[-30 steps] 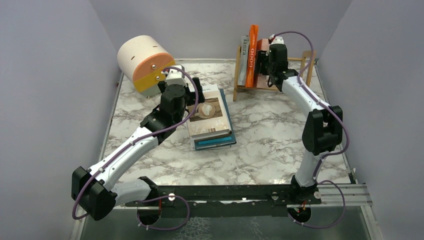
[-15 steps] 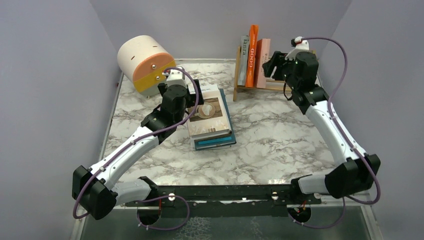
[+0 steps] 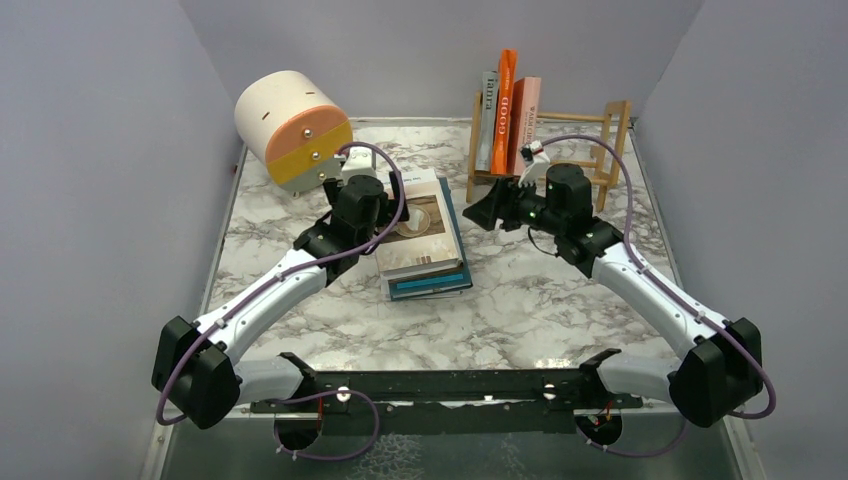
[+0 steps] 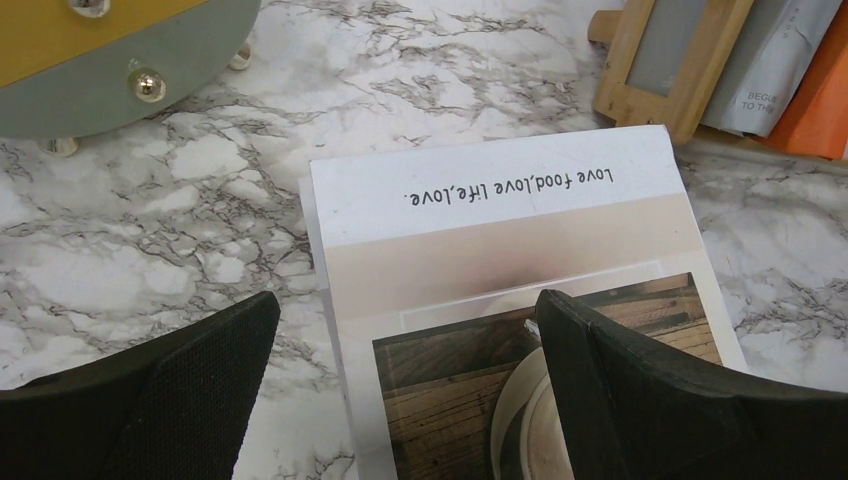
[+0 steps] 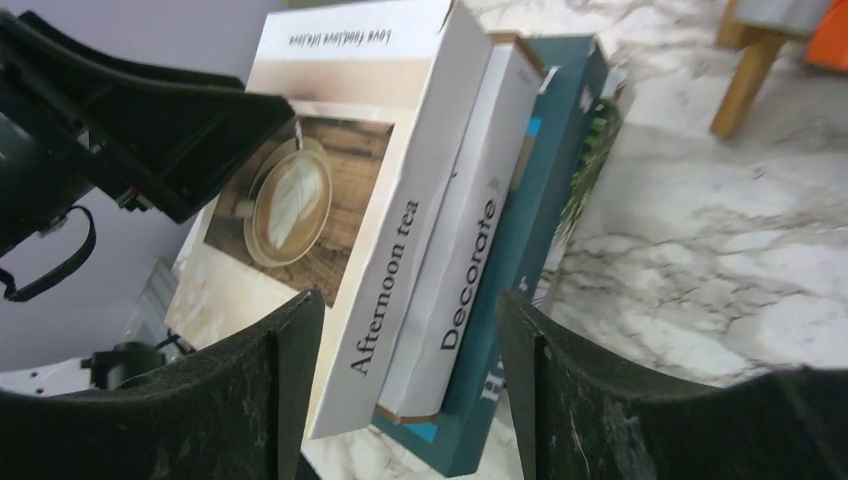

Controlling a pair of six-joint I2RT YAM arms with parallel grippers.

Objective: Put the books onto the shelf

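Note:
A stack of books [image 3: 425,250] lies mid-table, topped by a white book with a coffee picture [image 4: 500,230]; the spines read "Afternoon tea" [image 5: 385,290] and "Decorate" [image 5: 470,270] above a teal book [image 5: 530,250]. My left gripper [image 3: 390,222] [image 4: 405,330] hangs open over the top book's left edge, one finger above the marble and one above the cover. My right gripper [image 3: 480,215] [image 5: 410,330] is open and empty, facing the stack's spine side, apart from it. The wooden shelf [image 3: 610,140] holds grey [image 3: 488,120], orange [image 3: 506,105] and pink [image 3: 526,115] books upright at its left end.
A round cream, orange and yellow drawer drum [image 3: 293,125] stands at the back left, close behind the left gripper. Grey walls enclose the marble table [image 3: 540,290] on three sides. The shelf leg [image 5: 745,70] is just right of the stack.
The right arm drew back from the shelf, leaving the pink book standing there, and swung down and left to face the stack. The left arm shifted slightly over the stack.

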